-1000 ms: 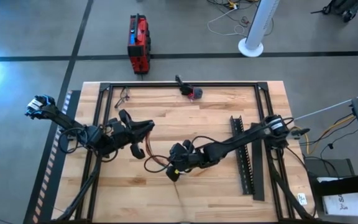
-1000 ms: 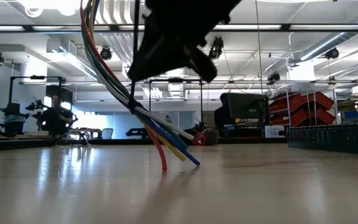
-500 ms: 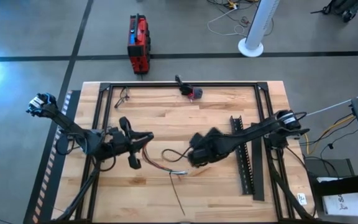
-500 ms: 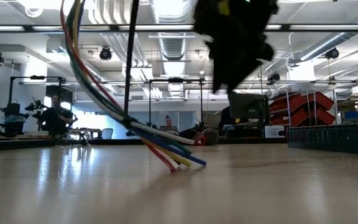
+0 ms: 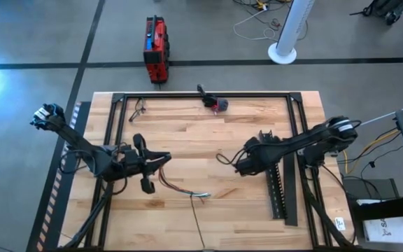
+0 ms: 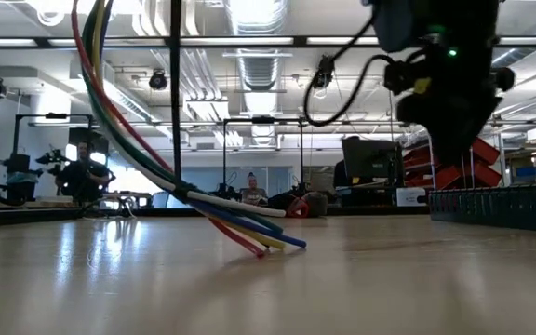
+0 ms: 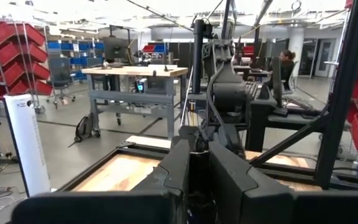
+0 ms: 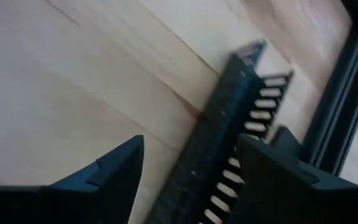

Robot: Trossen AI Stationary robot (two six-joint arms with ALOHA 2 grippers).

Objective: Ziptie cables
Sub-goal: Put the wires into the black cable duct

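The cables (image 5: 180, 187), thin wires in red, green, yellow, blue and white, slant down from my left gripper (image 5: 166, 157) to the table. Their bunched free ends (image 6: 282, 240) lie on the wood. In the left wrist view that gripper (image 7: 194, 165) shows its fingers shut together. A thin black strip (image 6: 173, 93) stands up from the bundle. My right gripper (image 5: 238, 165) hangs open over the table's right half, away from the cables. Between its fingers (image 8: 188, 162) I see bare wood and the end of a black toothed strip (image 8: 229, 137). My left gripper is shut on the cables' upper stretch (image 5: 161, 172), coming level from the table's left. Its own fingers hide the place of contact. The cables hang slack below it, and their free ends (image 5: 203, 194) rest on the table.
The black toothed strip (image 5: 275, 175) lies along the table's right side beside a black frame rail (image 5: 291, 168). A small dark and red object (image 5: 215, 103) sits at the far edge. A red box (image 5: 155, 49) stands on the floor beyond the table.
My right gripper has let go of the cables and gone toward the table's right edge, up to the toothed strip. The cables' free ends have sunk and now lie flatter on the table. My left gripper has drawn slightly toward the table's near edge.
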